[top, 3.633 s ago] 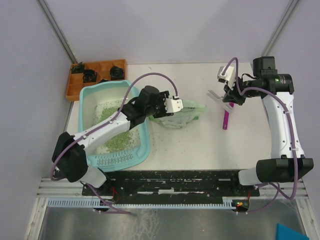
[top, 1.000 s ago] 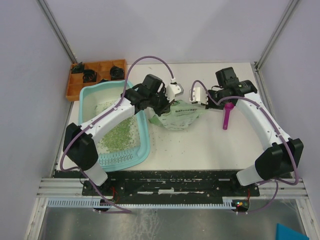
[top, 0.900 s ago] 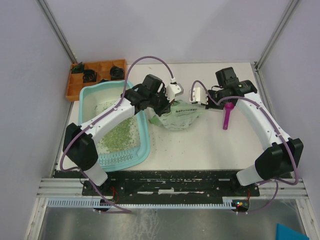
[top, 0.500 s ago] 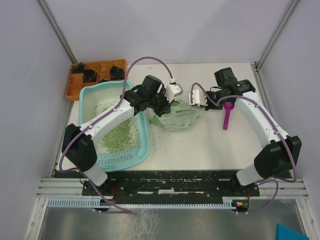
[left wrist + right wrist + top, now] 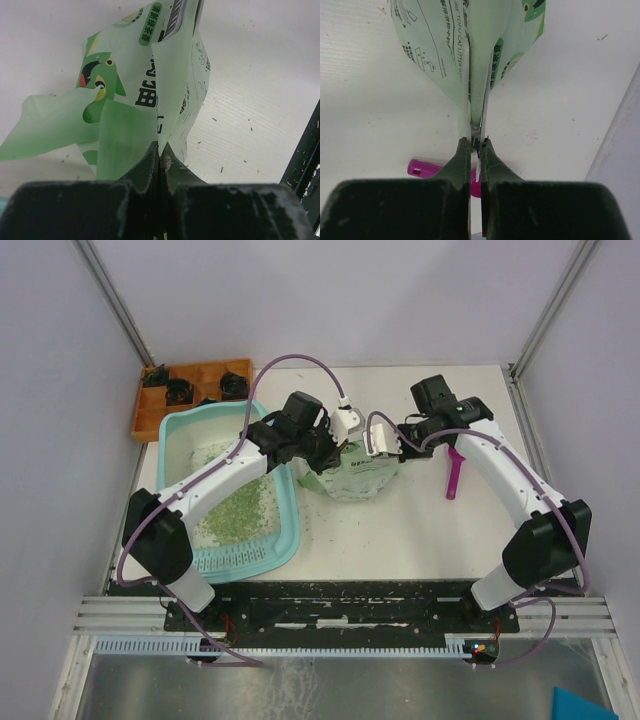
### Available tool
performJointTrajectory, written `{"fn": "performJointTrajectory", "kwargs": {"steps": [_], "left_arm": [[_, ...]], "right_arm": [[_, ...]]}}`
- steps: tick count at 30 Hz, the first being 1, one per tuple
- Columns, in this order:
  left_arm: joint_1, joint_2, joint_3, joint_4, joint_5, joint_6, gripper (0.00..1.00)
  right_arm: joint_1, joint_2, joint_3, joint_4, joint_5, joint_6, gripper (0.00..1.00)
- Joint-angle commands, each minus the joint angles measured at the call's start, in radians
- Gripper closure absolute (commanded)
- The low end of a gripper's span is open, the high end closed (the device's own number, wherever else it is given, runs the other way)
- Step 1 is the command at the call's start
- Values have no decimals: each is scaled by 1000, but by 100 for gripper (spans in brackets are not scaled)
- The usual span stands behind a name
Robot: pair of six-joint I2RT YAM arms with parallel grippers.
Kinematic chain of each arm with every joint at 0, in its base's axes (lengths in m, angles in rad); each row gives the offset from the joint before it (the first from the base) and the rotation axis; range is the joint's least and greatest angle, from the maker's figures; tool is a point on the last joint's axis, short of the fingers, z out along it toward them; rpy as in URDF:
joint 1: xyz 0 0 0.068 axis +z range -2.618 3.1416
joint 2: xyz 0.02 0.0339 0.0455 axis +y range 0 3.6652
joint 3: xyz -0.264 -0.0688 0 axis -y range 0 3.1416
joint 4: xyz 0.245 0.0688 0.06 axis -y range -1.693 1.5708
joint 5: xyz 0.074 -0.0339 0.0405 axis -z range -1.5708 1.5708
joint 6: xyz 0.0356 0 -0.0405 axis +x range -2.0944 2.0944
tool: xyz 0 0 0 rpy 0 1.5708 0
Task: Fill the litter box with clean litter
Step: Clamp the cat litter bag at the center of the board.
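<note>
Left pincer (image 5: 160,150) is pinching the bag (image 5: 358,475) mid-frame and right pincer is holding a long pale clip across its folded top, likely to close it.

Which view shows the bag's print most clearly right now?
Left wrist: the bag fills the frame and its print is crisp, while the fingers near the lens are dark. Right wrist: small text legible, no glare. Top external: even light, print too small to read.

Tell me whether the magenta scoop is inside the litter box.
No, the magenta scoop lies on the table, right of the litter bag.
</note>
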Motion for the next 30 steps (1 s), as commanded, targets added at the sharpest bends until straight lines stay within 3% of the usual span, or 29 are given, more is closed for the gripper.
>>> {"fn": "performJointTrajectory", "kwargs": {"steps": [1,16,30], "left_arm": [[-10,-39,7,76,62,-54,97],[-10,-18,24,80,55,-58,97],[-9,-20,23,75,49,-60,97]], "right_arm": [[25,14,54,60,-11,-9,98],[65,25,132,25,-152,84,98],[70,30,76,66,-232,94,98]]}}
